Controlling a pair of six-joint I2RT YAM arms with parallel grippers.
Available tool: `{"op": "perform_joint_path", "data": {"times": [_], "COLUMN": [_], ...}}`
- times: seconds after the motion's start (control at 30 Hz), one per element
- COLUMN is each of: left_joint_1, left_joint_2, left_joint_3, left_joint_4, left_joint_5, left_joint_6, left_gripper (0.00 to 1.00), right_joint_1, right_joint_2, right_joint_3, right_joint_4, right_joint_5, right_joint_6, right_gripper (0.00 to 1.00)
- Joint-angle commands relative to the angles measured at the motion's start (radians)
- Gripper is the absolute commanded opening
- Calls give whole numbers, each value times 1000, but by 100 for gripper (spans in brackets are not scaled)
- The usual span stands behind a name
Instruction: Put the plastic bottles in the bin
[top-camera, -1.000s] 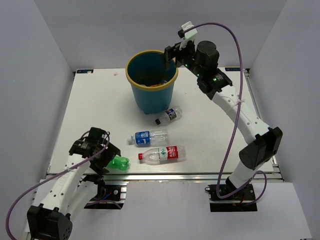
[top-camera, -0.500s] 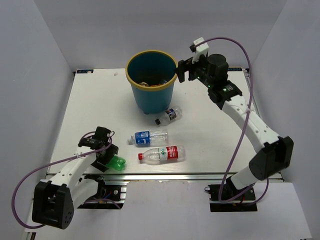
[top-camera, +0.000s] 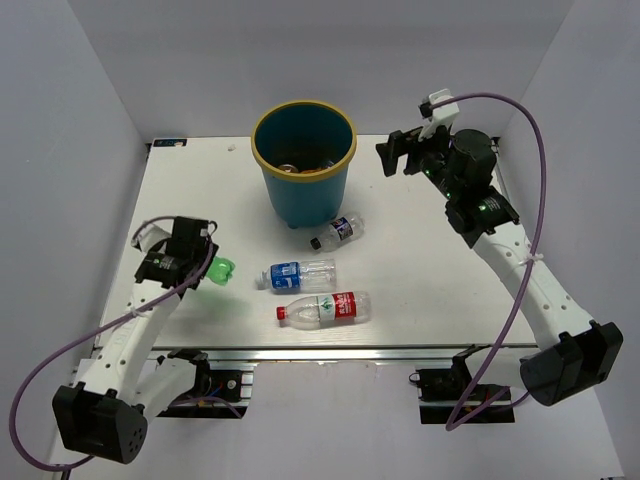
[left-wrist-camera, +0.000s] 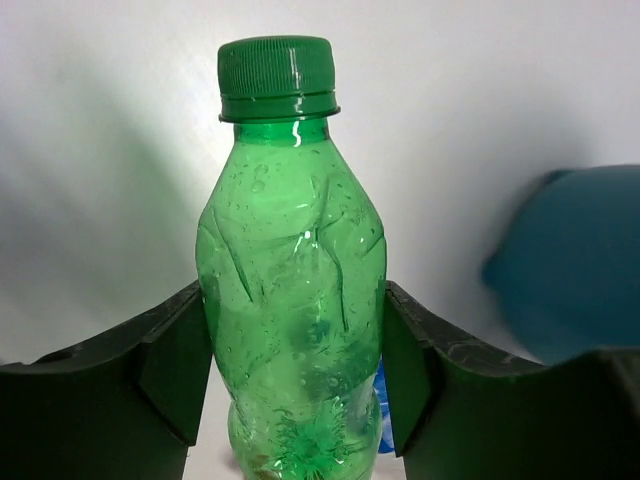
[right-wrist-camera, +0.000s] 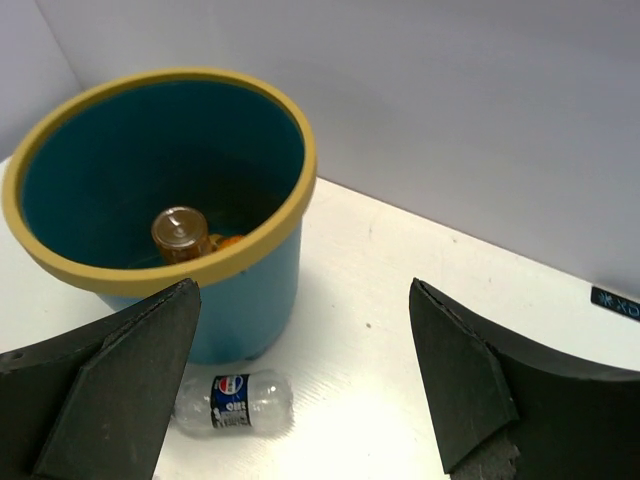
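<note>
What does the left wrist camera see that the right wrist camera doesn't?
Only the left wrist camera sees the green bottle, squeezed between the two fingers of the left gripper, its cap pointing up in the picture. Only the right wrist camera looks down into the bin, where an orange bottle lies at the bottom. It also sees a small clear bottle lying on the table beside the bin, and the right gripper wide open with nothing in it. Both see the bin, though the left wrist view shows it only as a blurry teal shape at the right edge.
</note>
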Motion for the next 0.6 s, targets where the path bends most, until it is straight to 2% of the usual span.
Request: {"op": "perform_joint_path", "data": {"times": [0.0, 0.17, 0.23, 0.27, 0.33, 0.37, 0.43, 0.5, 0.57], "left_joint_1": [-1, -1, -1, -1, -3, -6, -26, -64, -93], "left_joint_2": [-22, 41, 90, 118, 211, 243, 346, 420, 510], "left_joint_3": [144, 414, 475, 555, 618, 640, 699, 800, 854], "left_joint_4": [25, 188, 294, 355, 440, 474, 561, 563, 551], "left_joint_5": [-133, -157, -98, -32, 51, 165, 272, 341, 349], "left_joint_6": [118, 268, 400, 454, 500, 534, 571, 624, 669], "left_gripper": [36, 34, 34, 34, 34, 33, 33, 33, 33], "right_joint_1": [-21, -90, -112, -130, -138, -139, -143, -144, -149], "right_joint_2": [-37, -57, -68, -77, -88, -103, -120, -135, -142], "right_joint_3": [-16, -47, -63, -68, -71, -77, -99, -119, -132], "right_joint_4": [5, -2, -37, -43, -66, -66, -48, -48, -66], "right_joint_5": [22, 2, -29, -35, -18, -12, -9, -3, 20], "right_joint_6": [21, 67, 71, 68, 65, 62, 56, 54, 54], "right_gripper": [89, 89, 89, 89, 89, 89, 89, 89, 89]}}
